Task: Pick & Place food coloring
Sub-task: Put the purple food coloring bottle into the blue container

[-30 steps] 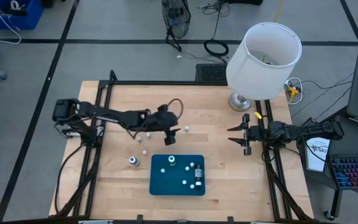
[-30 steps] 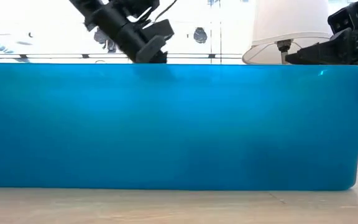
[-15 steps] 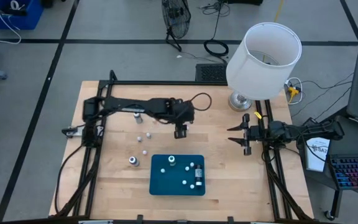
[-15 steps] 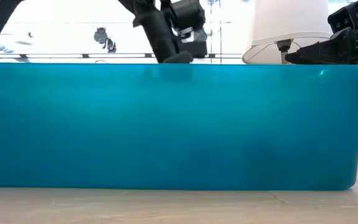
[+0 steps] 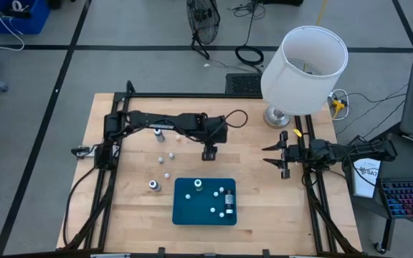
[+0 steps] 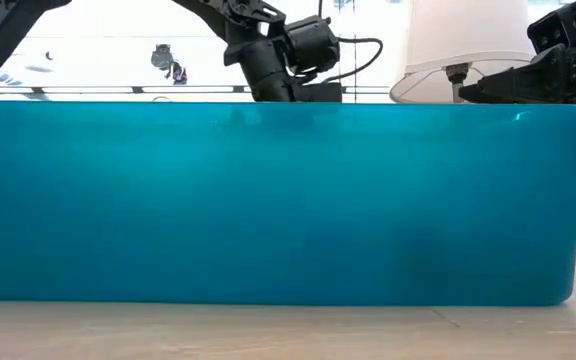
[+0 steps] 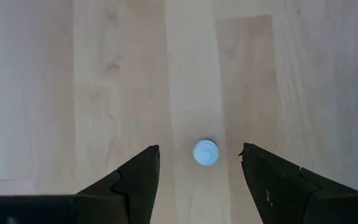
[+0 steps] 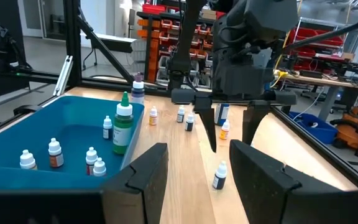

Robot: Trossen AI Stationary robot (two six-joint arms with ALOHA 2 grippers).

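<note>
In the low view the dark-blue plastic tray's near wall (image 6: pixel 268 200) fills most of the picture and hides the counter beyond it, the small food coloring bottles and the left gripper's lower fingers.

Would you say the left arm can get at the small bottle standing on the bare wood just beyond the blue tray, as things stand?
Probably yes. The left hand hangs open directly above that bottle, whose pale cap shows between its fingers with only bare table around it. Nothing blocks a straight descent, and the right hand waits well off to the side.
</note>
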